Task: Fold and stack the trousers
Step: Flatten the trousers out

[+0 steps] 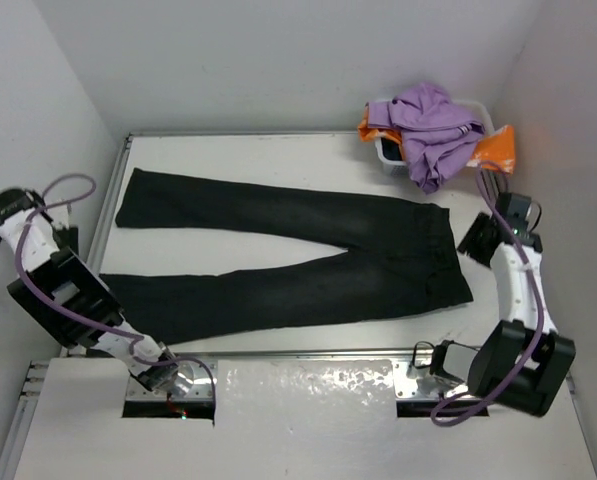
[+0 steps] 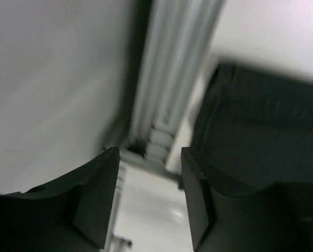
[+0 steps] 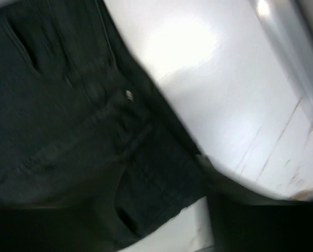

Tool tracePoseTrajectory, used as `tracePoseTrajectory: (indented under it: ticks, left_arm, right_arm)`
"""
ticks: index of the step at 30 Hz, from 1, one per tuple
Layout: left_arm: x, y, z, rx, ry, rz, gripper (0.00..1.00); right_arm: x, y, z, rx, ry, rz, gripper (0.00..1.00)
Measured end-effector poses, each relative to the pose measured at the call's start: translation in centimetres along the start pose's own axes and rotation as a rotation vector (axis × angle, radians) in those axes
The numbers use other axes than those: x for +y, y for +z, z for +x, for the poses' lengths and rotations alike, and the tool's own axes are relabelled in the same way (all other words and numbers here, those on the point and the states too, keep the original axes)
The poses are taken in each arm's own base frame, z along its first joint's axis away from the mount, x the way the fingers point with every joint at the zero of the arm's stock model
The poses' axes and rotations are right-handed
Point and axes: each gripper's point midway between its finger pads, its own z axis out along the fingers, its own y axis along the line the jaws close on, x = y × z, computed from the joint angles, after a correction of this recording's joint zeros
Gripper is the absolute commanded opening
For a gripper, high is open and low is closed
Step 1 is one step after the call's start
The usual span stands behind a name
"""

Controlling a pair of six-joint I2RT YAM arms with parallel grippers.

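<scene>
The black trousers (image 1: 308, 255) lie flat on the white table (image 1: 278, 150), waist to the right and both legs stretching left. My left gripper (image 1: 66, 240) is off the table's left edge, near the leg hems. In the left wrist view it (image 2: 150, 202) is open and empty, with a trouser leg hem (image 2: 261, 136) to its right. My right gripper (image 1: 475, 238) is at the waistband's right edge. In the blurred right wrist view it (image 3: 161, 231) looks open, with the waist corner and pocket (image 3: 93, 131) below and between the fingers.
A white bin (image 1: 390, 152) at the back right holds a purple garment (image 1: 433, 125) and an orange cloth (image 1: 496, 148). A metal rail (image 2: 172, 68) runs along the table's left edge. Grey walls stand close on the left, back and right.
</scene>
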Motion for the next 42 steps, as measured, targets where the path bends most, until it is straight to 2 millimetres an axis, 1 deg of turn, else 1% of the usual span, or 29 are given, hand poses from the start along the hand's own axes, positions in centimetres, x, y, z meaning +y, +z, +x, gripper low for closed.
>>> tracePoseTrajectory:
  ticks: [1,2,3,4,5,6,7,8,9,12,14,17,18,19,20,22,23,24,25,26,28,31,34,36,39,41,42]
  left_arm:
    - [-0.2,0.7,2.3,0.055,-0.011,0.022,0.48]
    - [-0.6,1.4,4.3,0.105,-0.018,0.048,0.48]
    - [-1.4,2.2,6.2,0.152,-0.019,0.089,0.51]
    - [-2.1,2.8,7.7,0.189,-0.022,0.128,0.53]
    - [-2.8,3.3,8.9,0.216,-0.024,0.162,0.56]
    - [-3.4,3.6,9.9,0.235,-0.024,0.193,0.61]
    - [-4.0,3.9,10.8,0.249,-0.015,0.222,0.64]
    - [-4.6,4.0,11.4,0.255,-0.009,0.244,0.7]
    - [-5.3,4.2,12.2,0.26,0.007,0.269,0.72]
    - [-7.5,4.5,14.2,0.269,0.042,0.332,0.76]
    - [-8.2,5.1,14.7,0.262,0.054,0.351,0.76]
    - [-8.1,6.3,14.0,0.232,0.052,0.351,0.74]
    - [-8.1,6.8,13.7,0.219,0.05,0.35,0.71]
    - [-8.1,7.3,13.5,0.208,0.046,0.354,0.66]
    - [-8.2,7.8,13.3,0.202,0.041,0.36,0.55]
    - [-8.2,8.2,13.1,0.201,0.037,0.356,0.43]
    - [-8.2,8.3,12.9,0.194,0.037,0.356,0.29]
    - [-8.3,8.4,12.7,0.188,0.032,0.356,0.18]
    - [-8.4,8.5,12.5,0.181,0.031,0.361,0.05]
    - [-8.8,8.5,12.3,0.172,0.029,0.373,0.0]
    - [-9.5,8.3,11.7,0.157,0.032,0.4,0.0]
    - [-10.1,8.2,10.0,0.109,0.008,0.428,0.0]
    - [-9.3,7.5,7.1,0.038,-0.025,0.423,0.0]
    - [-8.6,6.8,4.7,-0.019,-0.046,0.418,0.0]
    - [-7.7,5.8,2.0,-0.073,-0.063,0.409,0.0]
    - [-7.7,6.0,0.7,-0.078,-0.066,0.416,0.13]
    - [-7.8,6.4,0.4,-0.069,-0.066,0.423,0.23]
  right_arm:
    - [-0.3,0.0,1.7,0.022,0.014,0.003,0.36]
    - [-0.6,0.1,3.3,0.046,0.015,0.004,0.38]
    - [-0.8,0.1,4.9,0.076,0.022,0.003,0.6]
    - [-0.9,0.2,6.3,0.1,0.036,0.004,0.72]
    - [-1.1,0.2,7.4,0.117,0.045,0.008,0.77]
    - [-1.3,0.1,8.5,0.14,0.05,0.011,0.84]
    - [-1.5,0.0,9.4,0.154,0.054,0.016,0.87]
    - [-1.6,-0.2,10.0,0.162,0.058,0.02,0.88]
    - [-1.8,-0.4,10.6,0.168,0.063,0.026,0.88]
    - [-2.2,-0.8,11.9,0.164,0.085,0.035,0.89]
    - [-2.3,-0.6,13.2,0.174,0.102,0.034,0.89]
    - [-2.4,0.2,16.1,0.24,0.12,0.034,0.88]
    - [-2.4,0.6,16.9,0.257,0.126,0.033,0.85]
    - [-2.5,0.9,17.6,0.274,0.13,0.032,0.8]
    - [-2.4,1.2,18.0,0.284,0.135,0.027,0.65]
    - [-2.0,1.8,18.3,0.289,0.152,0.011,0.42]
    - [-1.8,1.9,18.3,0.286,0.164,0.005,0.18]
    - [-1.7,2.1,18.0,0.277,0.17,0.0,0.06]
    - [-1.6,2.2,17.8,0.268,0.176,0.0,0.0]
    - [-1.8,2.2,17.7,0.26,0.185,0.011,0.0]
    - [-2.2,2.0,17.4,0.238,0.196,0.039,0.0]
    - [-2.7,1.6,16.7,0.19,0.202,0.059,0.0]
    - [-2.7,1.2,16.4,0.167,0.206,0.058,0.0]
    - [-2.7,1.1,16.7,0.18,0.206,0.056,0.0]
    - [-2.5,0.9,17.2,0.202,0.205,0.047,0.0]
    - [-2.3,0.9,17.5,0.212,0.206,0.034,0.0]
    - [-2.2,0.9,17.6,0.216,0.205,0.027,0.0]
